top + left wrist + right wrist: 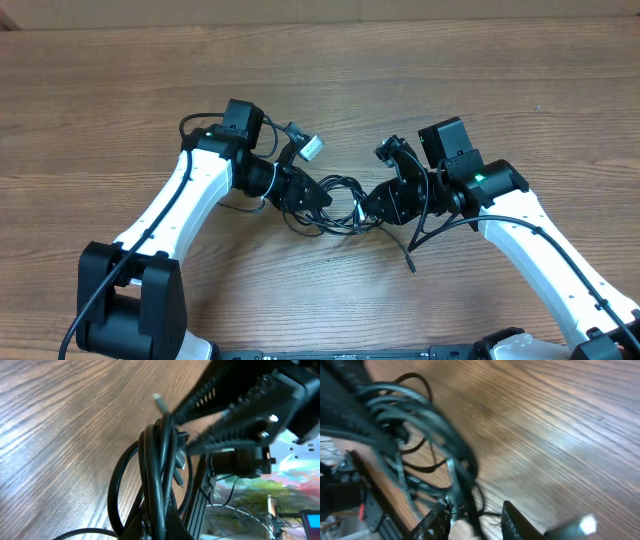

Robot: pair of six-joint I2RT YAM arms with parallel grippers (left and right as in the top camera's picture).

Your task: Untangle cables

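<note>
Black cables (pixel 345 205) sit tangled between both claws, near the table's (pixel 300 70) middle. Left claw (pixel 318 196) is clamped on the bundle. Right claw (pixel 368 208) has strands running between its fingers; blur hides whether it grips them.

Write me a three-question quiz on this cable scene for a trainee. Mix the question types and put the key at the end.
1. Multiple choice: in the overhead view, the tangle of thin black cables sits
A) between the left gripper and the right gripper
B) far off to one side of both arms
C) under an arm's base
2. True or false: both grippers sit well apart from the cables, which lie untouched.
3. Fill in: the left gripper is ___ on the cables.

Key: 1 A; 2 false; 3 shut.
</note>
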